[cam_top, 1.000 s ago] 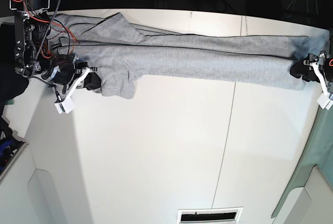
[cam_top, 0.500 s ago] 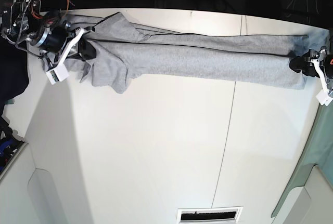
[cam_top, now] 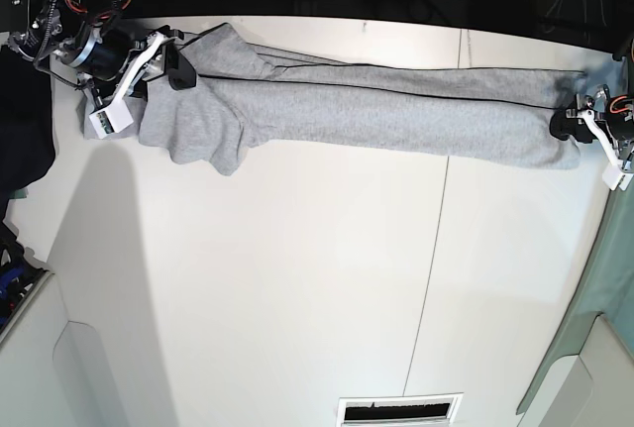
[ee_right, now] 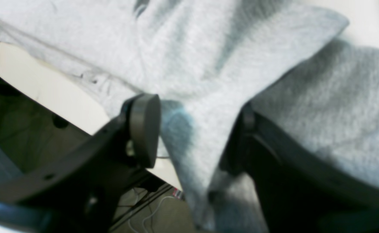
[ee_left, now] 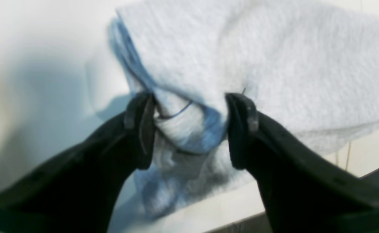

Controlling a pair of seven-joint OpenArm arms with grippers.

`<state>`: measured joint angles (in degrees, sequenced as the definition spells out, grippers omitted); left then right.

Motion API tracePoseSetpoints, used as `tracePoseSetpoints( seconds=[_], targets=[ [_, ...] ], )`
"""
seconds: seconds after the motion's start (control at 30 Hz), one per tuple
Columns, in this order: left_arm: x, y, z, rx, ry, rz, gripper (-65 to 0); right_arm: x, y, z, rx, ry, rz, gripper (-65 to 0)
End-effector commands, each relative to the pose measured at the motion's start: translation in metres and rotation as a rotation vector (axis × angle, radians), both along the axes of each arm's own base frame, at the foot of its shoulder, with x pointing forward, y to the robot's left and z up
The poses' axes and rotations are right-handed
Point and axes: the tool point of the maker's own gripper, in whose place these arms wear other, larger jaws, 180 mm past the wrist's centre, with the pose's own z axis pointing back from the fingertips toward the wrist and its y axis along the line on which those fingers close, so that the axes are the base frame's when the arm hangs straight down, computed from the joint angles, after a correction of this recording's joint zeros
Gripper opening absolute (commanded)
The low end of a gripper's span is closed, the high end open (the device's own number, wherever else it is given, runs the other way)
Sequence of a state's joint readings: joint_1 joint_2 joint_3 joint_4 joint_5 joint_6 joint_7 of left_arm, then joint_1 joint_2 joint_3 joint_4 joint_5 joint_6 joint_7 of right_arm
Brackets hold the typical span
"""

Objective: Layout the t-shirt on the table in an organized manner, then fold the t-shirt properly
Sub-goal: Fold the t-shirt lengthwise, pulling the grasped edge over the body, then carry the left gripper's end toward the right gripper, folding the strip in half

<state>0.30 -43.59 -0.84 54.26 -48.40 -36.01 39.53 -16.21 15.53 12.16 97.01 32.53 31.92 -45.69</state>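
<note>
Likely soft and limp, best pinched at the shirt's (cam_top: 396, 115) end corners, both tools (ee_left: 189, 129) (ee_right: 195, 129) standing open around cloth.

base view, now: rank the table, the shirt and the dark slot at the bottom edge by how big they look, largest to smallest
1. table
2. shirt, a long strip along the far side
3. slot
</note>
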Motion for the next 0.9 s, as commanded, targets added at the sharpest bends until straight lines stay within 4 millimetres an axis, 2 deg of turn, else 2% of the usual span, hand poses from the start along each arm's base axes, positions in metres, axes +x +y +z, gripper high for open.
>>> tracePoseSetpoints(
  seconds=[0.0,0.1,0.17,0.2,0.3,0.4,0.47,0.57,0.67,0.77,0.87],
  targets=[
    [-0.001,0.007,0.001,0.020,0.007,0.010,-28.6,0.008,-0.001,0.009,0.011,-0.038,-0.004,-33.8],
    [-0.011,-0.013,-0.010,-0.028,0.049,-0.036,-28.8,0.008,-0.001,0.009,0.012,-0.038,-0.005,-33.8],
    [-0.013,-0.030,-0.016,-0.071,0.052,-0.069,-33.1,0.008,-0.001,0.009,0.013,-0.039,-0.004,-33.8],
    [-0.013,-0.037,-0.018,-0.085,0.051,-0.068,-38.8,0.008,-0.001,0.009,0.013,-0.039,-0.004,-33.8],
    [-0.010,-0.050,-0.022,-0.120,0.040,-0.063,-65.0,0.008,-0.001,0.009,0.012,-0.038,-0.005,-33.8],
    [-0.003,-0.052,-0.016,-0.146,0.005,-0.049,-65.0,0.008,-0.001,0.009,0.012,-0.039,-0.005,-33.8],
    [0.004,-0.045,-0.005,-0.135,-0.023,-0.049,-65.0,0.008,-0.001,0.009,0.012,-0.039,-0.004,-33.8],
    [0.017,-0.027,0.020,-0.090,-0.071,-0.063,-65.0,0.008,-0.001,0.009,0.013,-0.041,-0.006,-33.8],
    [0.028,-0.020,0.050,-0.056,-0.100,-0.105,-65.0,0.010,-0.001,0.011,0.016,-0.052,-0.010,-33.8],
    [0.034,-0.035,0.079,-0.071,-0.135,-0.170,-65.0,0.011,-0.001,0.012,0.019,-0.059,-0.012,-33.8],
    [0.030,-0.068,0.095,-0.076,-0.176,-0.281,-65.0,0.012,-0.001,0.012,0.017,-0.062,-0.012,-33.8]
  ],
)
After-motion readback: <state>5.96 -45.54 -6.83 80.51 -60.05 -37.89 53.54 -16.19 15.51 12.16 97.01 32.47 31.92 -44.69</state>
